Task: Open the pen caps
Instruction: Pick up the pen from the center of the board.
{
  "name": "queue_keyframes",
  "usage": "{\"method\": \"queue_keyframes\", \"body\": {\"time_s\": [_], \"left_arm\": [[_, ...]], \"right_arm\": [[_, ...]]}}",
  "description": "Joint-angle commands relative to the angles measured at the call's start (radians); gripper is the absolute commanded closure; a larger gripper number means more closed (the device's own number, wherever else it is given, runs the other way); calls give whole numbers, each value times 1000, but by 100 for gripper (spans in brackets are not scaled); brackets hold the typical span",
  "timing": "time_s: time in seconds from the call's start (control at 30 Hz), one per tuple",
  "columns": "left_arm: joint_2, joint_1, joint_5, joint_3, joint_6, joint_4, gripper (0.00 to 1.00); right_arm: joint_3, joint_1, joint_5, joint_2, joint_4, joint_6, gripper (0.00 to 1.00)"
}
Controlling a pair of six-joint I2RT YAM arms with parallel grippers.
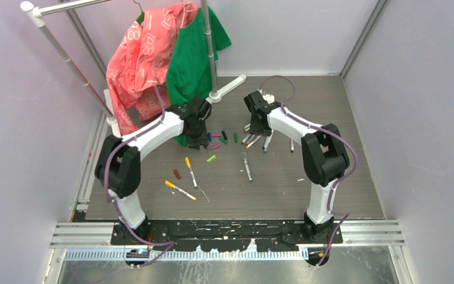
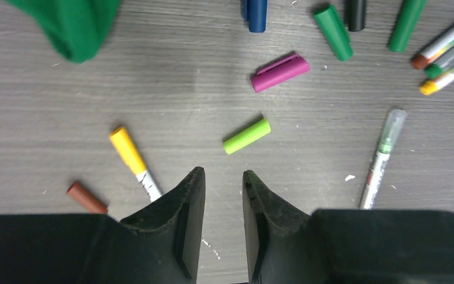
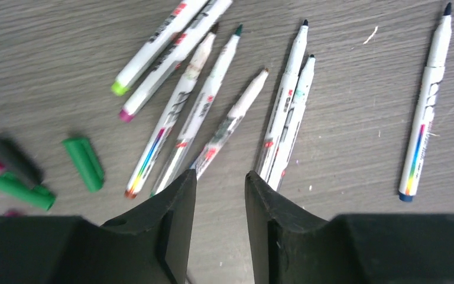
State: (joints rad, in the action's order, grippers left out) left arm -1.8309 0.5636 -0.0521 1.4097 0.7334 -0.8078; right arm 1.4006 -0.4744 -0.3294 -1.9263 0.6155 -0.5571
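My left gripper [image 2: 223,177] hovers open and empty over the table, just short of a lime pen cap [image 2: 246,135]. Beyond it lie loose magenta [image 2: 279,72], green [image 2: 333,23], black [image 2: 356,13] and blue [image 2: 256,13] caps. A brown cap [image 2: 86,197] and a yellow-capped pen [image 2: 133,157] lie to its left. My right gripper [image 3: 220,176] is also open and empty, above a fan of several uncapped pens [image 3: 204,100]. One more uncapped pen [image 3: 425,106] lies apart to the right. Green [image 3: 83,163] and black [image 3: 13,160] caps lie left of it.
A green shirt [image 1: 192,59] and a pink one [image 1: 145,53] hang from a white rack [image 1: 211,53] at the back, and the green hem shows near my left gripper [image 1: 199,144]. An orange-capped pen [image 1: 180,190] and a green pen [image 1: 247,167] lie nearer the bases.
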Motion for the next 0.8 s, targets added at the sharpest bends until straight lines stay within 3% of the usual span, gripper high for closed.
{"method": "queue_keyframes", "body": {"time_s": [0.0, 0.43, 0.77], "left_arm": [[194, 3, -121, -19, 46, -85, 69], [731, 2, -274, -340, 221, -166, 68], [965, 2, -313, -431, 285, -255, 68]], "right_arm": [[49, -57, 21, 134, 18, 65, 58], [239, -402, 89, 12, 122, 89, 54], [431, -569, 98, -163, 208, 49, 53]]}}
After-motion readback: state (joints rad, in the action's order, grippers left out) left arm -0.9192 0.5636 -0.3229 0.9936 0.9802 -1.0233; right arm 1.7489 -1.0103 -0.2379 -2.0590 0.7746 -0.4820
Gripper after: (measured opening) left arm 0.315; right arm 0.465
